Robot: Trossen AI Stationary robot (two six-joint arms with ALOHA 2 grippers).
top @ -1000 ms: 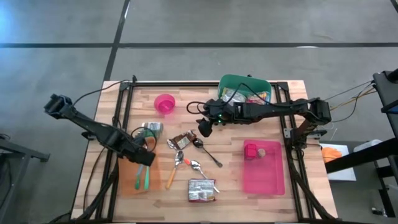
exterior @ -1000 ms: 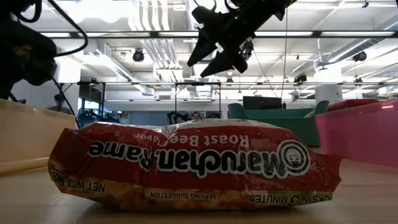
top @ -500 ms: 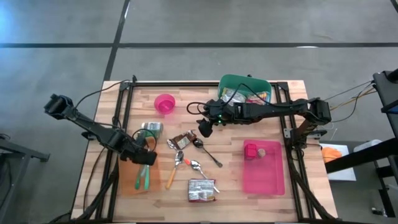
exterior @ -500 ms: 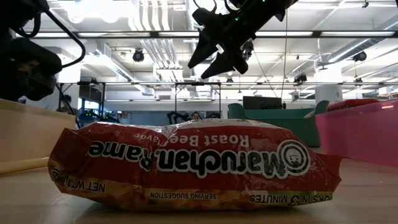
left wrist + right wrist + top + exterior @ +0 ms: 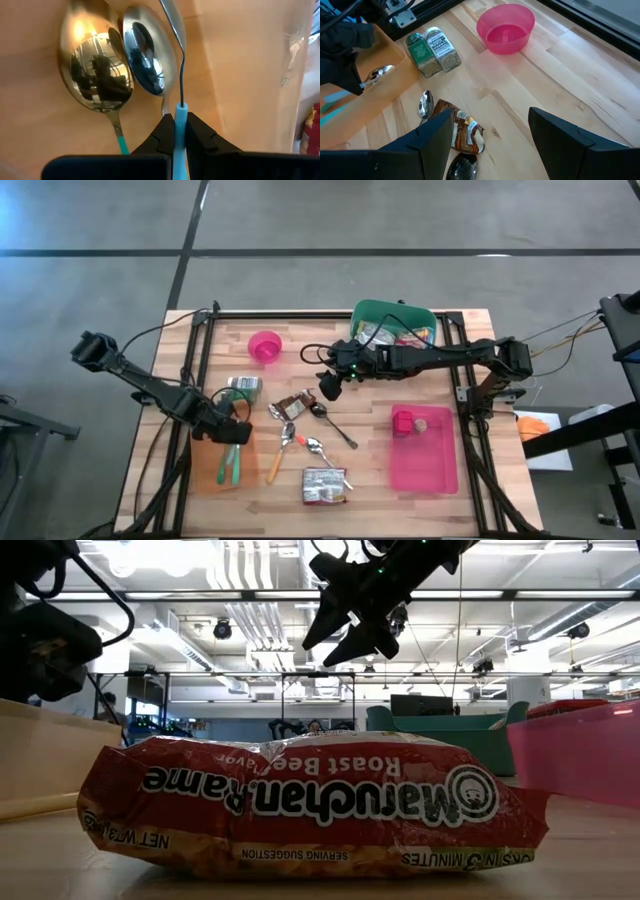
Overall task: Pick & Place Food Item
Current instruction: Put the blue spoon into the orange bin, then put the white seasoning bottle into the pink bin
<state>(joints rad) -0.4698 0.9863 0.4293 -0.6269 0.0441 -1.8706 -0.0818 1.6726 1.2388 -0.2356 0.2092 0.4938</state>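
Only the left end effector moved slightly since earlier frame. Left end effector (image 5: 231, 434) clenched on blue spoon handle (image 5: 179, 135) over orange tray (image 5: 203, 470); right end effector (image 5: 327, 387) released mid-tabletop (image 5: 380, 450). Ramen packet (image 5: 324, 485) near front edge; open-plan room behind.

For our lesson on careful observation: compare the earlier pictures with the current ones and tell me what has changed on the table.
Over the orange tray, the left tool has shifted slightly, shut on the blue-handled spoon throughout. The right tool stays open above the brown snack wrapper. Nothing else moved.
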